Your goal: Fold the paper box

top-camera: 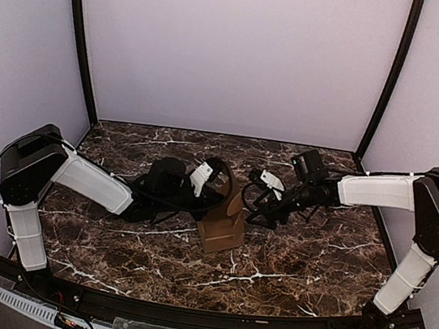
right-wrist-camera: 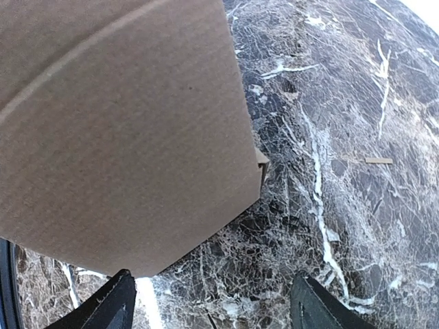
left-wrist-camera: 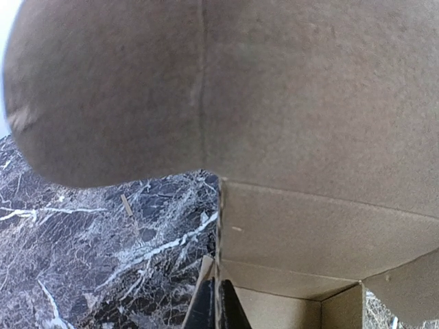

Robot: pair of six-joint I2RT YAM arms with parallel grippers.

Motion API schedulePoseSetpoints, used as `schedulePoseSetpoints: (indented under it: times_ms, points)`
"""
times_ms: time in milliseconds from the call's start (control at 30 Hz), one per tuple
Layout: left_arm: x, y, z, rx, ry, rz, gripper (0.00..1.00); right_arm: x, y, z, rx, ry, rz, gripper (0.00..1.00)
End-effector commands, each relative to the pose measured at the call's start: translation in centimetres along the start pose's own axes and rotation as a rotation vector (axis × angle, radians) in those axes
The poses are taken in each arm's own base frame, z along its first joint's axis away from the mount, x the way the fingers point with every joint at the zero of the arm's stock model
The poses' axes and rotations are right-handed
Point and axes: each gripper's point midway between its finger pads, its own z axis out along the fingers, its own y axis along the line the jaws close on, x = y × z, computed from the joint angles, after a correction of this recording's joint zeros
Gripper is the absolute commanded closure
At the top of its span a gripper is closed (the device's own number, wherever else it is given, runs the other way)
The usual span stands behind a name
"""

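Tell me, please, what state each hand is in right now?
Left hand: closed, pinching a wall of the paper box.
Right hand: open, holding nothing.

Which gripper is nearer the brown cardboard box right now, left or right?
Left. The left gripper is right at the top of the brown cardboard box, cardboard filling its wrist view. The right gripper sits just off the box's right side, jaws open, marble tabletop showing between.
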Motion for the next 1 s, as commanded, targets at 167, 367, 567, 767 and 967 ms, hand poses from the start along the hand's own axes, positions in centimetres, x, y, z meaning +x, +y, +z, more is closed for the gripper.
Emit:
schedulePoseSetpoints:
  times_ms: [167,367,567,767,967]
  points:
    - [-0.1,-0.7,-1.2,0.020,-0.036,0.018,0.99,-1.1,3.4,-1.5,-0.067,-0.057,-0.150,0.02]
    - [0.0,-1.2,-0.4,0.054,-0.032,0.038,0.99,-1.3,2.4,-0.7,-0.045,-0.093,-0.061,0.01]
    - [-0.6,-1.7,-0.5,0.081,-0.037,0.012,0.99,0.0,4.9,0.1,-0.252,-0.074,-0.056,0.01]
    - [0.2,-1.2,-0.6,0.054,-0.032,0.008,0.99,-0.7,6.3,0.5,-0.209,-0.072,-0.174,0.01]
    - [0.1,-1.5,-0.6,0.070,-0.043,-0.004,0.99,-1.5,5.0,1.4,-0.139,-0.071,-0.144,0.13]
